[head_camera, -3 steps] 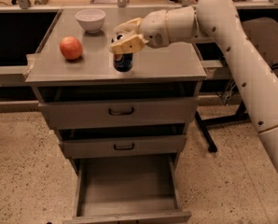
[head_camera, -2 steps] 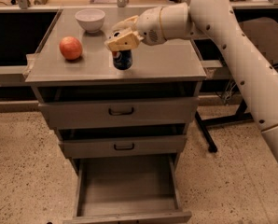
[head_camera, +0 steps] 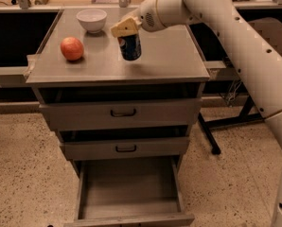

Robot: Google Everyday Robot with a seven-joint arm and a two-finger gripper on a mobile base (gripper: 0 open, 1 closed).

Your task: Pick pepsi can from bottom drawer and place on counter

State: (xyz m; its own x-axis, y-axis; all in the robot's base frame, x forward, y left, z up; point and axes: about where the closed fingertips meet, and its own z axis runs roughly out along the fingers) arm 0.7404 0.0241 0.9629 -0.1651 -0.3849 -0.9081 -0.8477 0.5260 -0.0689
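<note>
The dark blue pepsi can [head_camera: 130,47] is upright over the middle of the grey counter [head_camera: 169,56], close to its surface. I cannot tell whether it touches. My gripper [head_camera: 124,28] comes in from the right and is shut on the can's top, which its tan fingers [head_camera: 119,29] hide. The bottom drawer [head_camera: 131,186] is pulled out and shows only its bare grey floor.
A red apple [head_camera: 72,48] lies on the counter's left side. A white bowl [head_camera: 92,19] stands at the back left. The two upper drawers [head_camera: 123,113] are shut. A dark chair base [head_camera: 212,126] stands right of the cabinet. A workbench runs behind.
My gripper and the pepsi can have moved up in the picture and slightly right, away from the counter's front edge. The apple and bowl have not moved.
</note>
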